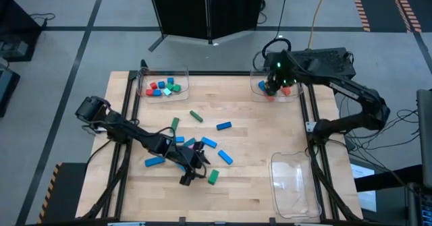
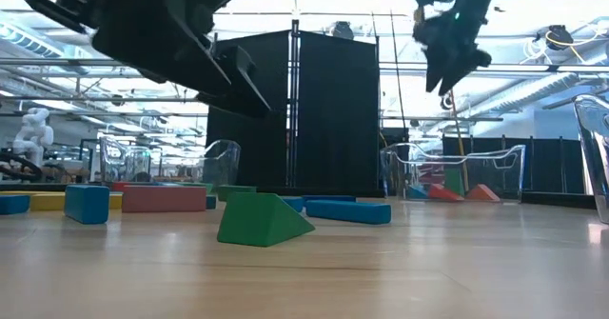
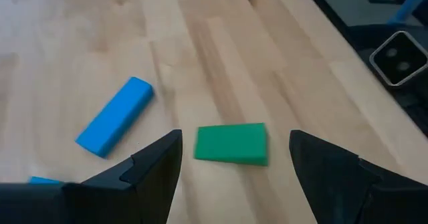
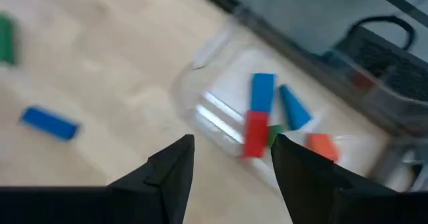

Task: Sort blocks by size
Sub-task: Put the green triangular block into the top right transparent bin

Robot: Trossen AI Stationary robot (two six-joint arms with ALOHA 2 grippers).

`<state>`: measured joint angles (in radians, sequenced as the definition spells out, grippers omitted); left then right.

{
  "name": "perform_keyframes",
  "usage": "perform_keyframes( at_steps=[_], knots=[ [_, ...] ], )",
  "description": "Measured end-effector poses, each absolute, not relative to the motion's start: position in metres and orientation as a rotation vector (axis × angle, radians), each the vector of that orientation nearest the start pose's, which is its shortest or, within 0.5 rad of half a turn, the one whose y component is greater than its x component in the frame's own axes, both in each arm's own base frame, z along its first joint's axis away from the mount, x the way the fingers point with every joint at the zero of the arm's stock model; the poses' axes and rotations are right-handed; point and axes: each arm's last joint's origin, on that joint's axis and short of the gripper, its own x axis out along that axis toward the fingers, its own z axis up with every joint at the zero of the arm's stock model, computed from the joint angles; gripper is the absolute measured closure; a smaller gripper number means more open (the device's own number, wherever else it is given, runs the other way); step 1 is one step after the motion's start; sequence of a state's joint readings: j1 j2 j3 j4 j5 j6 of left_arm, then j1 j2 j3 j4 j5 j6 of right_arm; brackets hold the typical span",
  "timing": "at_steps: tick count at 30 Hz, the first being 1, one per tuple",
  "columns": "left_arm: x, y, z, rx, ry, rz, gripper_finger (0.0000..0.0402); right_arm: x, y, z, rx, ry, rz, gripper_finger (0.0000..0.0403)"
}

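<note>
- High view, far left: the left arm reaches in from the table's left edge toward the near middle of the wooden table (image 1: 256, 128).
- At the far left corner sits a clear tray (image 1: 163, 84) with small red, blue, green and teal blocks (image 1: 164, 88) inside.
- Loose blocks lie across the middle: a blue bar (image 1: 154, 161) nearest the left arm, a green bar (image 1: 175, 123), another green bar (image 1: 196, 116), a blue block (image 1: 208, 142), a blue bar (image 1: 224, 125) and a blue block (image 1: 225, 157).
- The left gripper (image 1: 191, 174) hangs low just beside the green block (image 1: 213, 177); its fingers stand wide apart and hold nothing.
- In the left wrist view that green block (image 3: 231, 144) lies flat on the wood between the two spread fingers (image 3: 155, 167), with a blue block (image 3: 114, 116) near it.
- Near the right front edge stands a clear tray (image 1: 295, 185).
- At the far right corner a clear tray (image 1: 294, 93) holds blocks; the right gripper (image 1: 273, 86) hovers above it.
- The right wrist view shows its fingers (image 4: 172, 167) parted and empty over the tray (image 4: 221, 114), where a red block (image 4: 255, 133), a blue block (image 4: 263, 91), a blue wedge (image 4: 293, 108) and an orange block (image 4: 322, 146) lie.
</note>
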<state>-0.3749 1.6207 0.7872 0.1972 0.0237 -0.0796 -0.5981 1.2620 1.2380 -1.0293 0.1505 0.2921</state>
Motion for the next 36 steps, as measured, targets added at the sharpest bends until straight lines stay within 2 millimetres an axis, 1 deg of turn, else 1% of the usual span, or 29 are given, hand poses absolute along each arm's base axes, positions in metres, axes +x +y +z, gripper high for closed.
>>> perform_keyframes(
  at_steps=[3,6,9,12,15,18,22,25,27,28,31,33,36],
  knots=[
    [0.295,-0.124,0.168,0.009,0.659,-0.368,0.0126,0.195,-0.11,0.325,0.486,0.924,-0.764,0.0211],
    [0.293,-0.128,0.168,0.007,0.66,-0.378,0.0126,0.204,-0.085,0.318,0.472,0.92,-0.681,0.0211],
    [0.292,-0.13,0.168,0.01,0.659,-0.373,0.0126,0.215,-0.059,0.302,0.443,0.937,-0.583,0.0212],
    [0.292,-0.13,0.168,-0.005,0.658,-0.335,0.0126,0.23,-0.031,0.282,0.425,0.926,-0.464,0.0223],
    [0.292,-0.129,0.168,-0.055,0.664,-0.29,0.0126,0.245,-0.002,0.261,0.421,0.916,-0.333,0.0246],
    [0.291,-0.129,0.166,-0.111,0.692,-0.251,0.0126,0.26,0.025,0.247,0.398,0.878,-0.229,0.0277],
    [0.289,-0.128,0.163,-0.208,0.725,-0.211,0.0126,0.277,0.055,0.231,0.345,0.874,-0.123,0.0326],
    [0.287,-0.131,0.162,-0.238,0.746,-0.202,0.0126,0.29,0.072,0.213,0.297,0.881,-0.065,0.0367],
    [0.286,-0.133,0.162,-0.24,0.747,-0.209,0.0126,0.297,0.079,0.198,0.277,0.909,-0.039,0.0392],
    [0.285,-0.135,0.162,-0.238,0.746,-0.212,0.0126,0.302,0.082,0.191,0.272,0.916,-0.021,0.0397],
    [0.285,-0.136,0.162,-0.231,0.737,-0.199,0.0126,0.312,0.088,0.176,0.266,0.914,0.016,0.0396],
    [0.284,-0.136,0.163,-0.228,0.733,-0.19,0.0126,0.318,0.09,0.168,0.265,0.905,0.043,0.04],
    [0.285,-0.137,0.163,-0.234,0.722,-0.172,0.0126,0.324,0.093,0.162,0.261,0.882,0.1,0.0401]
  ],
)
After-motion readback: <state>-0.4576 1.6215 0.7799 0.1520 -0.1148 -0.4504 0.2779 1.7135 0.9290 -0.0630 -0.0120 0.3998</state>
